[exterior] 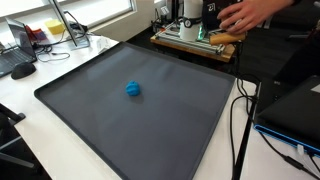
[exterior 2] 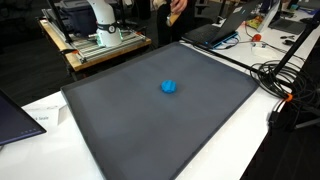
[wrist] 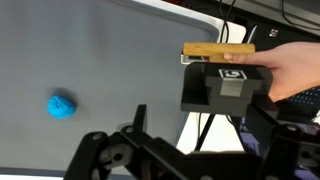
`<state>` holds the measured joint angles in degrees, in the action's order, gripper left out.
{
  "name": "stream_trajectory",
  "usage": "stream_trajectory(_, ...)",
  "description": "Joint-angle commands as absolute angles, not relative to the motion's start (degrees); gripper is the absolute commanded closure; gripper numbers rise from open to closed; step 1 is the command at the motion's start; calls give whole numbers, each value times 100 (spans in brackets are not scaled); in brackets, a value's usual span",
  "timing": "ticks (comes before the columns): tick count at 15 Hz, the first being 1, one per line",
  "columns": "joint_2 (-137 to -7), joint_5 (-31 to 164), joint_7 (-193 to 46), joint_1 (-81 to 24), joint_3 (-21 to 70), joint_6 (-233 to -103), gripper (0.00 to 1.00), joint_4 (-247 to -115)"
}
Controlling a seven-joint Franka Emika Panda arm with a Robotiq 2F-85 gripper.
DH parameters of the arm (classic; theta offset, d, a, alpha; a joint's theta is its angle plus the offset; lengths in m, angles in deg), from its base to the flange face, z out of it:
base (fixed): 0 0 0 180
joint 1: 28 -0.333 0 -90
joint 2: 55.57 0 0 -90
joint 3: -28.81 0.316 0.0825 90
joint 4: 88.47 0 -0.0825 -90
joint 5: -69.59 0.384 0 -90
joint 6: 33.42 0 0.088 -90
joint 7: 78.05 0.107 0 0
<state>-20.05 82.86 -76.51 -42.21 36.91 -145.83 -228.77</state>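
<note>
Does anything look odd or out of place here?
A person's bare hand reaches in beside the dark grey mat, holding up a flat wooden piece attached to a black block. A small blue lump lies on the mat.

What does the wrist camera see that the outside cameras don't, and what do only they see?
Only the wrist view clearly shows a black block with a square printed tag, held close up by a person's hand. Only an exterior view shows the robot's white base and a tangle of cables beside the mat. Both share the blue ball lying on the gray mat.
</note>
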Motion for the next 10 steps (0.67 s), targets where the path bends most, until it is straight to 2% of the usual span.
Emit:
stream_trajectory(1, -2062, 8631, -8086, -4441, 3622, -14317, 0, -22728)
stream_trajectory(3, -2089, 8713, -8233, -4493, 3597, -14223, 0, -22697)
stream_trajectory(5, -2098, 8782, -8391, -4525, 3578, -14144, 9, -22682)
stream_trajectory(8, -2106, 8885, -8571, -4530, 3539, -14044, 18, -22654)
stream_trajectory(9, -2109, 8910, -8614, -4529, 3531, -14007, 18, -22640)
stream_trajectory(10, -2109, 8939, -8645, -4524, 3524, -13984, 24, -22628)
